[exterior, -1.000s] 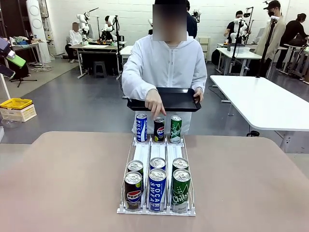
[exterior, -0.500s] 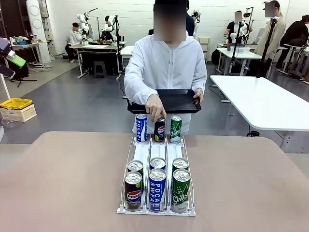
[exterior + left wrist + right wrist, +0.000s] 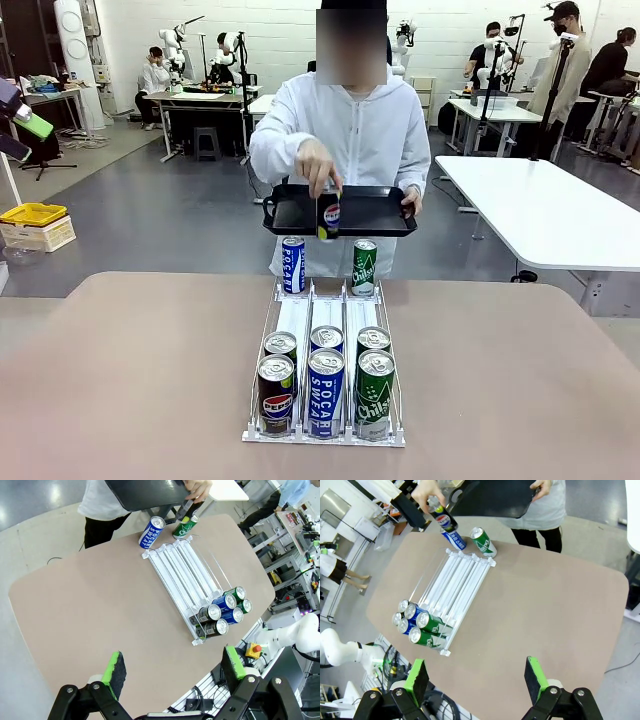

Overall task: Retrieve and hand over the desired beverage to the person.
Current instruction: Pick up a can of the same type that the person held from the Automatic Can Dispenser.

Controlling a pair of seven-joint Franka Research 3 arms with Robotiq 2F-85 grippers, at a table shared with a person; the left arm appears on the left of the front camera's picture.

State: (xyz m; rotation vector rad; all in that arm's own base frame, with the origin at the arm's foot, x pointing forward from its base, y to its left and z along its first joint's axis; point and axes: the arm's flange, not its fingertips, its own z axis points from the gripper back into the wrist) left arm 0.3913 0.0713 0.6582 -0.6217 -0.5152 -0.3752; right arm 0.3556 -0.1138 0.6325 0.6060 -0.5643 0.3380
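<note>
- Left hand [image 3: 174, 666] and right hand [image 3: 476, 676]: fingers apart, empty, above the bench's [image 3: 120, 380] near edge.
- Near Pepsi [image 3: 276, 393]: upright in the rack's [image 3: 325, 438] front-left lane, so the left hand is probably nearer.
- Person [image 3: 340, 130] holds the far Pepsi [image 3: 329, 217] over a tray [image 3: 375, 210].

Beyond your black fingers [image 3: 114, 672] with green pads, you see a beige desk [image 3: 130, 380], a white rack [image 3: 326, 312], a blue can [image 3: 325, 392], a green can [image 3: 375, 395], a dark can [image 3: 277, 397], a black tray [image 3: 375, 208], and the person [image 3: 345, 130] in white.
</note>
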